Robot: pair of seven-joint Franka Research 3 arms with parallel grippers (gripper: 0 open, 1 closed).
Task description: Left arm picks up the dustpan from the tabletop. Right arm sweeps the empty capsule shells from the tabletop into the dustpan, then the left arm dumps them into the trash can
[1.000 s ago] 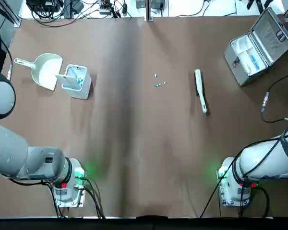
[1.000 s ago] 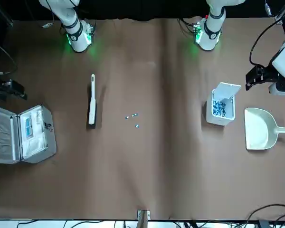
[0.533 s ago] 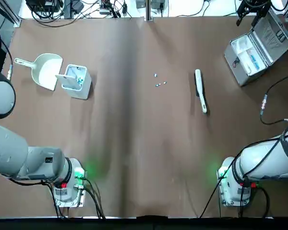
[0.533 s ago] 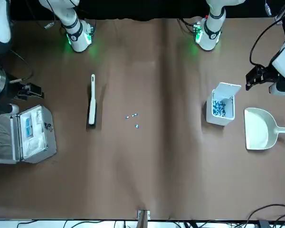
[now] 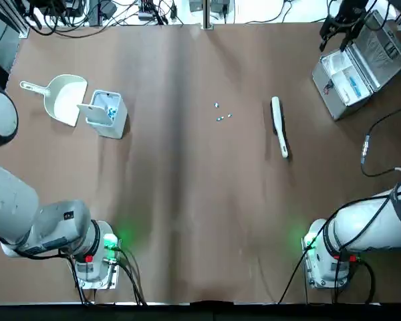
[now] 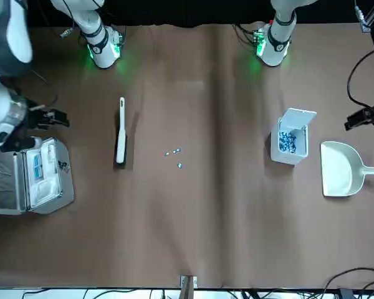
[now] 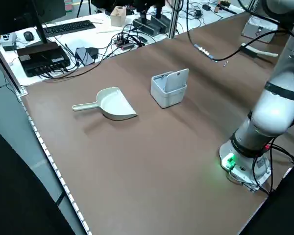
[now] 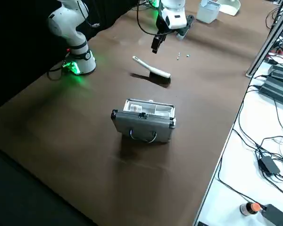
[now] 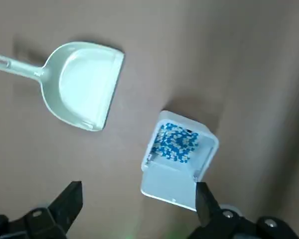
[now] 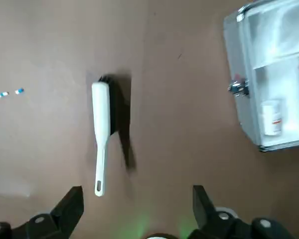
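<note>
While holding the left gripper [image 9: 141, 186] with its fingers spread and empty above the left side of the table, holds the right gripper [image 10: 139, 191] likewise parted and empty, raised on the right side. Leaves the dustpan [image 5: 65, 99] lying at the far left, handle pointing left, just beside the trash can [image 5: 107, 115] with its flap open and blue-and-white bits inside. Has the empty capsule shells [image 5: 220, 118] scattered right of centre in the far half, with the brush [image 5: 279, 127] to their right and the open metal case [image 5: 351, 77] at the far right.
</note>
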